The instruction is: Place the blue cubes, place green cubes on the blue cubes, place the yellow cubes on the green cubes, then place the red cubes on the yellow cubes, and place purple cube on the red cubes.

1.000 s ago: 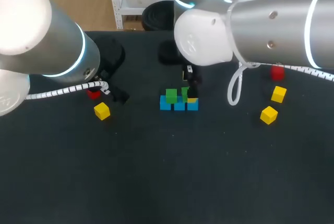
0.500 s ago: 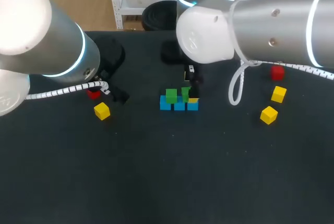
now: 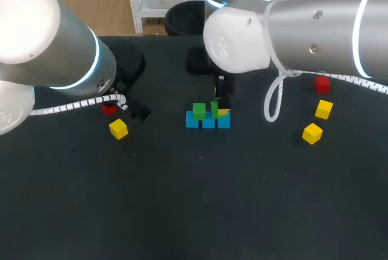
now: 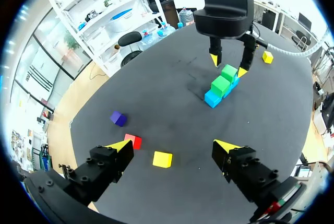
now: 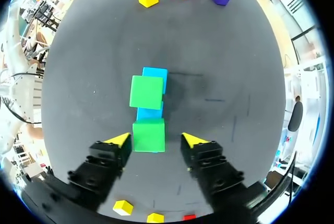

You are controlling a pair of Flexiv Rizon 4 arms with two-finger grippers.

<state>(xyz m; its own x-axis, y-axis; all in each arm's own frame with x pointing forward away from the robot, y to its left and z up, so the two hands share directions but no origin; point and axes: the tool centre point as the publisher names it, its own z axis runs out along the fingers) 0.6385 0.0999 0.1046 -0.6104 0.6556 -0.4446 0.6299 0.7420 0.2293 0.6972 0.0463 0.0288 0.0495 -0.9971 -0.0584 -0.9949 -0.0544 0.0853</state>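
The right gripper [image 5: 155, 140] hangs over a row of three blue cubes [image 3: 208, 122] near the middle of the dark table [image 3: 200, 211]. Its yellow-tipped fingers are spread apart and grip nothing. From its own wrist, one of the two green cubes [image 5: 148, 135] sits between those fingers on top of the blue row, with a clear gap to at least one fingertip. The second green cube [image 5: 146, 92] rests on the same row further ahead of the gripper. Blue shows between the pair and past the far one.

Well to the left of the blue row, the left gripper [image 4: 173, 146] hovers above the table with its fingers wide open and empty. A single yellow cube [image 4: 162, 159] lies on the surface just below and between its tips. A red cube [image 4: 132, 140] lies close beside that yellow one, on the side away from the row. The one purple cube [image 4: 118, 118] sits a little beyond the red, also apart from the row.

On the opposite side, well to the right of the blue row, lie two more yellow cubes [image 3: 324, 109], one nearer the front edge [image 3: 312, 133], and a second red cube [image 3: 322, 82] behind them.

That makes three blue, two green, three yellow, two red and one purple. Every yellow, red and purple cube lies singly on the table.
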